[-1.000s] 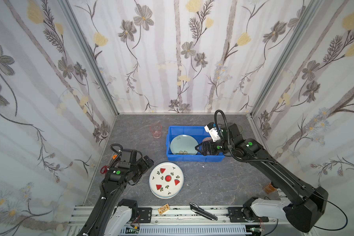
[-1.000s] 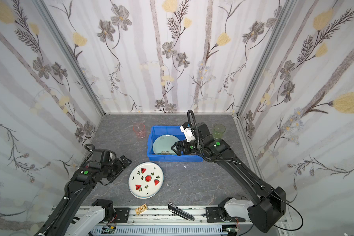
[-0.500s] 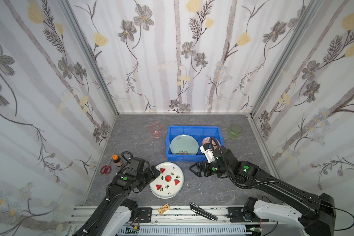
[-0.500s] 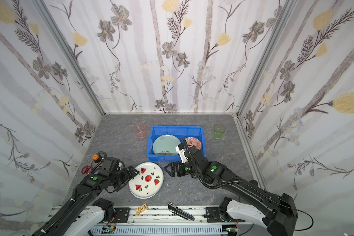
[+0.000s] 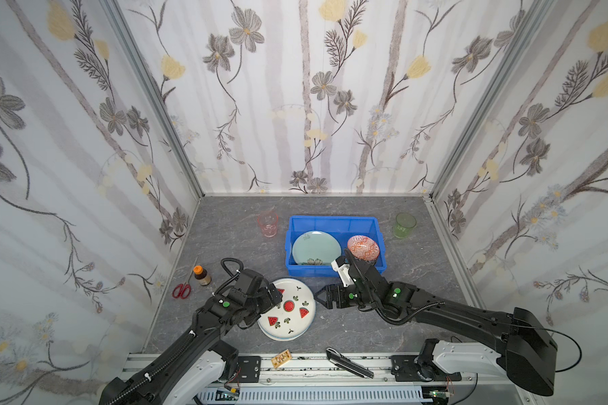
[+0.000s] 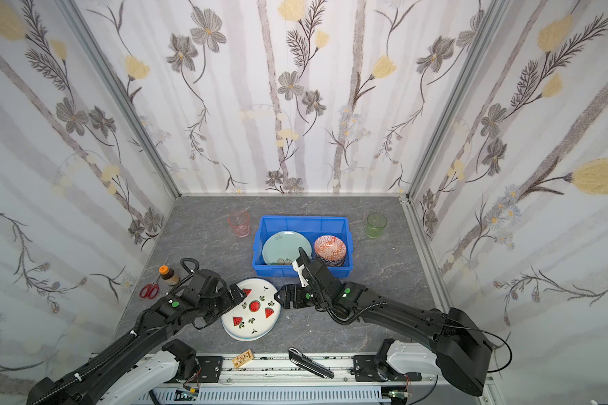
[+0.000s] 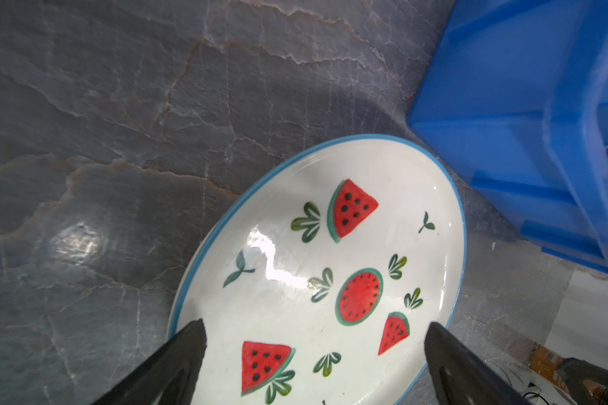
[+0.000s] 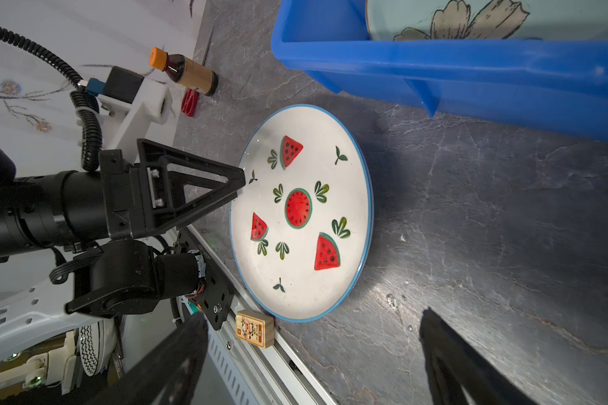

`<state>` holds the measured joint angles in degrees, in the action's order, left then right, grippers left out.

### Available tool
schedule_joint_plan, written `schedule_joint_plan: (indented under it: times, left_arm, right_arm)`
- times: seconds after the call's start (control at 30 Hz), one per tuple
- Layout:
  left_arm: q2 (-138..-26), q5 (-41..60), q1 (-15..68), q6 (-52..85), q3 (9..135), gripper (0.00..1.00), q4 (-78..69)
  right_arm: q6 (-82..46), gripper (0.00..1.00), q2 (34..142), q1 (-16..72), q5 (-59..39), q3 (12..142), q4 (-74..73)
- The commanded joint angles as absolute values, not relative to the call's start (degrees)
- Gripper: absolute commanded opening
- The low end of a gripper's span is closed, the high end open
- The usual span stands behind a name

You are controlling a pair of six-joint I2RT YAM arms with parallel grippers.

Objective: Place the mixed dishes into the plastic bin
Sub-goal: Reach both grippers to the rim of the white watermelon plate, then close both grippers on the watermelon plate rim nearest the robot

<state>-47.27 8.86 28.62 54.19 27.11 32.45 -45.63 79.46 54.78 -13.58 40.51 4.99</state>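
Left jaws advanced over watermelon plate [image 5: 290, 308], right jaws beside

Cannot see the upper left rim of the watermelon plate [image 5: 290, 312] in both top views: covered by the left end effector [image 5: 272, 303]. In the right wrist view, pale green plate [image 8: 453, 17] cut off by the picture's edge, and only a red handle and the blade tips of the scissors [image 8: 190, 101] showing (rest behind the bottle [image 8: 186, 72]). Print on the small wooden block [image 8: 255, 329] too small to read.
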Motion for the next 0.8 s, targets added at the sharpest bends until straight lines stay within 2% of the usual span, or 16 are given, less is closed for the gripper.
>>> schedule_joint_plan:
  times: [0.0, 0.17, 0.43, 0.77]
  left_arm:
    - [-46.1, 6.8, 28.8, 55.8, 27.7, 1.00, 31.3]
    - [-46.5, 7.0, 28.9, 57.5, 27.9, 1.00, 33.0]
    - [-48.7, -0.5, 29.1, 57.7, 32.8, 1.00, 39.9]
    - [-52.5, -2.1, 29.1, 57.7, 32.1, 1.00, 41.0]
  right_arm:
    - [-46.8, 0.93, 80.5, 54.8, -14.2, 40.2, 0.5]
    - [-46.8, 0.93, 82.6, 54.9, -15.1, 40.2, -0.8]
    - [-46.4, 0.93, 86.1, 54.9, -16.8, 40.8, -2.6]
    - [-46.5, 0.92, 88.7, 55.0, -18.2, 40.8, -4.5]
